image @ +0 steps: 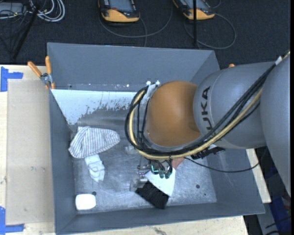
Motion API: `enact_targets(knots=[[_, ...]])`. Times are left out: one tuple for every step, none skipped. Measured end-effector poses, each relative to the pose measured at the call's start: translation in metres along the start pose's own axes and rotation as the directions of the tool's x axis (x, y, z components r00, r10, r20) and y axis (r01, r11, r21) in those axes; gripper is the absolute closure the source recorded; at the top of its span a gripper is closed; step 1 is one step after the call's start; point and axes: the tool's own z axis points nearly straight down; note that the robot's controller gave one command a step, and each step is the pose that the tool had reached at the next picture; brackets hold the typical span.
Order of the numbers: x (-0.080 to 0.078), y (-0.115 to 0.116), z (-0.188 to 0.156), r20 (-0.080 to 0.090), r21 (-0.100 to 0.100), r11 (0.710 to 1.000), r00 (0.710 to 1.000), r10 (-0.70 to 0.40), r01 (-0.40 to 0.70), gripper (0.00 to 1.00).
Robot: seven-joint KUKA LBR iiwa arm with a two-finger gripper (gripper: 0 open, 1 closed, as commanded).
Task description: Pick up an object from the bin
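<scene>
My gripper (154, 173) hangs inside the bin (61, 180), right of the floor's middle and towards the front wall. Just in front of it the black bristles of a brush lie close to that wall, joined to the brush's white body, which reaches back and to the right. Well apart, by the left wall, lies a folded cloth (93, 140). A crumpled scrap (95, 168) touches the cloth's front edge. A small bar (85, 201) sits in the front left corner.
</scene>
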Motion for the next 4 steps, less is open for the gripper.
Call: enact_targets(knots=[[-0.002,0.000,-0.004,0.008,-0.001,1.000,1.000,0.003,-0.003,0.00],[0.032,-0.060,0.072,0.008,-0.003,0.971,0.971,-0.240,0.240,1.00],[0.032,-0.060,0.072,0.008,-0.003,0.971,0.971,-0.240,0.240,1.00],[0.030,-0.046,-0.063,0.010,0.001,0.977,0.977,-0.213,0.213,1.00]])
